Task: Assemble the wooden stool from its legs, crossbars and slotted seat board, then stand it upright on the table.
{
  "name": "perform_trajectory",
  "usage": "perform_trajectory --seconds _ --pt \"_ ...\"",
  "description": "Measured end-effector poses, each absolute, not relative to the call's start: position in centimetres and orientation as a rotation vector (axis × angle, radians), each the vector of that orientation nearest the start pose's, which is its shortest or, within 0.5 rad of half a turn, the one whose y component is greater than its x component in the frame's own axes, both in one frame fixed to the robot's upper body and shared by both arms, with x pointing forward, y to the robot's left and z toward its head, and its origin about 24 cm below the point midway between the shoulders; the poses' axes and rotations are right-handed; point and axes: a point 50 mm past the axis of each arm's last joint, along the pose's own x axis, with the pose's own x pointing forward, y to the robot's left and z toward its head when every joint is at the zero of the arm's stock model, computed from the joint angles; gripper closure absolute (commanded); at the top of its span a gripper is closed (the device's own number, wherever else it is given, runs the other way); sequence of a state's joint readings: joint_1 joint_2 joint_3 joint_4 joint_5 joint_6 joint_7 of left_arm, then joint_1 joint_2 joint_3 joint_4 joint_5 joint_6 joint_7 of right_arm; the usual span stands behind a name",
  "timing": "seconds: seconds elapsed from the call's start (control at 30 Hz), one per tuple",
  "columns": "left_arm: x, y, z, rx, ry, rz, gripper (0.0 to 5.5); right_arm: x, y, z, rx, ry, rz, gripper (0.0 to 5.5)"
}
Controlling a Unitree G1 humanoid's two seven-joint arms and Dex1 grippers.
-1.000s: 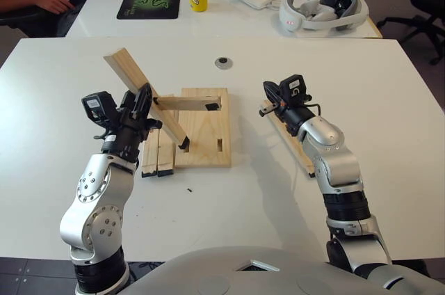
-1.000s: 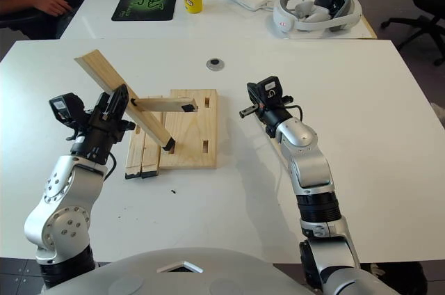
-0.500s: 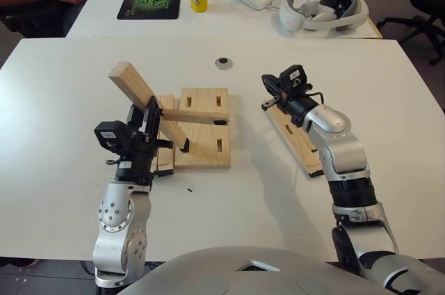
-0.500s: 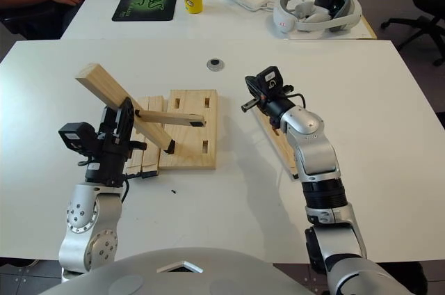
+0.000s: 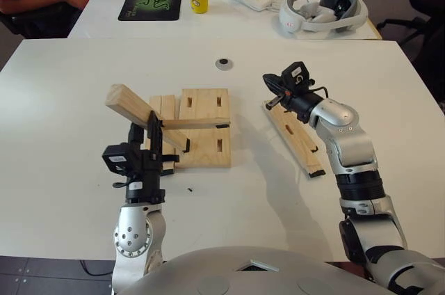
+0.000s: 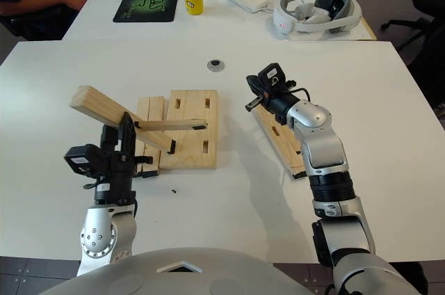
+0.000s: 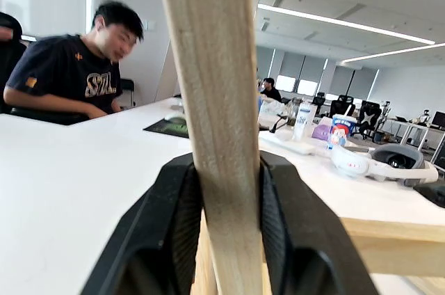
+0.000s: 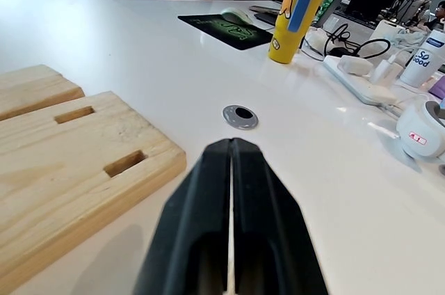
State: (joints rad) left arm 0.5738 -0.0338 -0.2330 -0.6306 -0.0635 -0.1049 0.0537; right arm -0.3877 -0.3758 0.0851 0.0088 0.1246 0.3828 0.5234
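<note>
A white desk (image 5: 83,86) seen from above the robot's head. At its centre lies a pale square wooden seat board (image 5: 208,154) cut with narrow slots. Two loose pale wooden slats (image 5: 164,105) lie flush against the board's nine o'clock edge.

The left hand (image 5: 154,135) is clamped tight on a thick pale wooden leg (image 5: 128,100), its two black fingers (image 7: 182,211) pressing on opposite faces. The leg slants from a raised end at ten o'clock down to a dark-tipped foot over the board's near-left part. A thinner wooden crossbar (image 5: 198,124) is joined to the leg and reaches out toward three o'clock across the middle of the board. Whether the foot touches the board is hard to tell from this angle.

The right hand (image 8: 231,145) is closed on nothing, hovering at the board's two o'clock over the far end of a second long wooden leg piece (image 5: 299,140) lying flat on the desk.

In the last second the left arm has drawn back toward the robot and tipped the leg lower, so the crossbar has slid from the board's far edge to its middle. The right arm has shifted slightly, uncovering more of the flat piece. This looks like lining the leg's foot up with a slot; nothing appears seated yet, so assembly is at an early stage.
</note>
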Motion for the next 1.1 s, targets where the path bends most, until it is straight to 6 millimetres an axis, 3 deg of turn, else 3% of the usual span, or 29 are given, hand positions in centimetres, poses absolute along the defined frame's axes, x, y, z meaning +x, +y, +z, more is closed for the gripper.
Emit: perform_trajectory --seconds 0.3,0.5,0.7,1.1 --pt "15.2 13.6 9.3 -0.198 -0.174 0.017 4.44 31.3 -15.6 11.4 -0.281 0.084 0.603 5.50" --pt "15.9 13.3 9.0 -0.037 -0.136 -0.100 4.44 31.3 -15.4 11.4 -0.270 0.071 0.582 5.50" --pt "16.1 13.9 9.1 0.018 -0.134 -0.151 4.44 30.8 -15.2 10.8 -0.242 0.074 0.551 5.50" --pt "17.5 15.9 9.2 -0.053 -0.115 -0.187 4.44 29.7 -14.9 10.2 -0.191 0.056 0.485 5.50"
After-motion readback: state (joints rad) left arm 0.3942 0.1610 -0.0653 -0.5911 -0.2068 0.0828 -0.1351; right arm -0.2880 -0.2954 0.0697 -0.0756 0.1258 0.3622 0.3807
